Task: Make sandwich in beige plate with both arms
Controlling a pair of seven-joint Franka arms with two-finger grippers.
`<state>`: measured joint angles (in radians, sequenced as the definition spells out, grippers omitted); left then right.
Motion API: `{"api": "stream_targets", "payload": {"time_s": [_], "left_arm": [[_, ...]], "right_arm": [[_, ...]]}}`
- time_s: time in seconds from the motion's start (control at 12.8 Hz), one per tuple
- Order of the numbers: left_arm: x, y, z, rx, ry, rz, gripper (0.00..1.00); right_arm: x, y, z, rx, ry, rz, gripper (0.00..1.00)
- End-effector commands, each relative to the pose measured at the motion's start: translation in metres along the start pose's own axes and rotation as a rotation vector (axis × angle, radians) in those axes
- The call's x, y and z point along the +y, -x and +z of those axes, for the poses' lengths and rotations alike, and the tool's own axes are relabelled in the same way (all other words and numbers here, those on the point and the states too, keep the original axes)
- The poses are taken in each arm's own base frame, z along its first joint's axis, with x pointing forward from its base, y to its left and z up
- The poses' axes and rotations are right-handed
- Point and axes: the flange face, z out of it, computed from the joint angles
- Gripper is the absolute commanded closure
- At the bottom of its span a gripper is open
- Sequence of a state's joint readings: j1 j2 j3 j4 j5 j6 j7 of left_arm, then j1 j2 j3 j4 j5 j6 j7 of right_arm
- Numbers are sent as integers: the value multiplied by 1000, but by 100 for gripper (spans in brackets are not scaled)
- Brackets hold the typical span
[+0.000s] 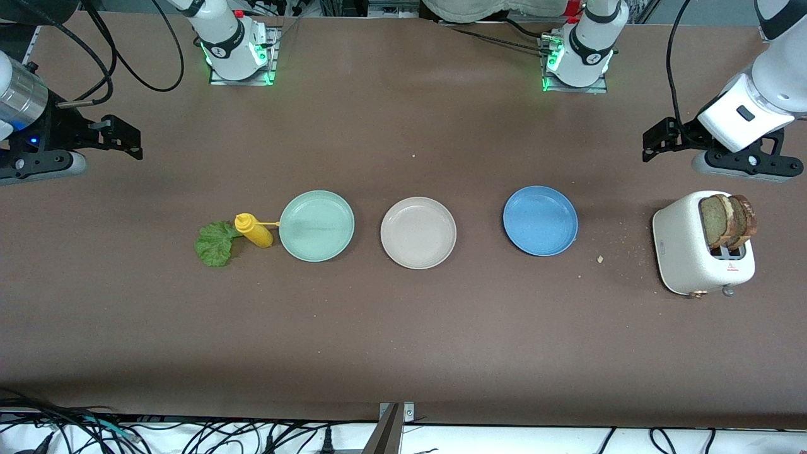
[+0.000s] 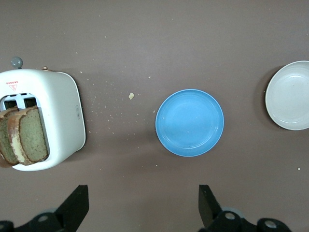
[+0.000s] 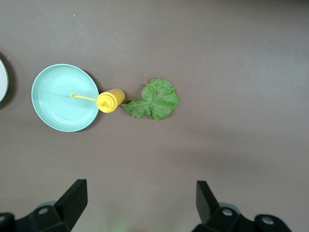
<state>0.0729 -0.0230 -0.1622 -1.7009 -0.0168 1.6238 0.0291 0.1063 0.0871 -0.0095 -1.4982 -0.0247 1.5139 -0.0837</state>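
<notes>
Nearest the front camera we find the white rounded toaster (image 1: 693,252) at the left arm's end of the brown table (image 1: 403,328), with two light-brown bread slices with darker crusts (image 1: 728,219) standing upright in its slots. On a clock face centred on the round, matte, pale beige plate (image 1: 418,232), the round blue plate (image 1: 540,220) lies at three o'clock in the front view, and the round mint-green plate (image 1: 316,225) at nine. Farther out at nine stands the yellow squeeze bottle (image 1: 253,230) upright (its thin nozzle reaching over the green plate's rim), touching the crinkled green lettuce leaf (image 1: 215,244). The beige plate holds nothing.

The black left gripper (image 2: 142,205) hangs over the table near the toaster, fingers spread apart and grasping nothing. The black right gripper (image 3: 140,203) hangs over the right arm's end, likewise released.
</notes>
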Motion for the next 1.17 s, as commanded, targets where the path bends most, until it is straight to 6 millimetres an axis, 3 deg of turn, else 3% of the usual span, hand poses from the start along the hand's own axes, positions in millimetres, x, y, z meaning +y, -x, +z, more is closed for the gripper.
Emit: {"api": "stream_targets", "payload": {"time_s": [0.0,0.55,1.09], "left_arm": [[1,5,-5,-3,6,-4,0],[-1,-4,0,1,11,-8,0],[-20,-7,4,-12,13,-28,0]], "right_arm": [[0,0,-4,3,9,8,0],[1,-1,-4,5,11,4,0],[2,0,-4,4,12,4,0]]}}
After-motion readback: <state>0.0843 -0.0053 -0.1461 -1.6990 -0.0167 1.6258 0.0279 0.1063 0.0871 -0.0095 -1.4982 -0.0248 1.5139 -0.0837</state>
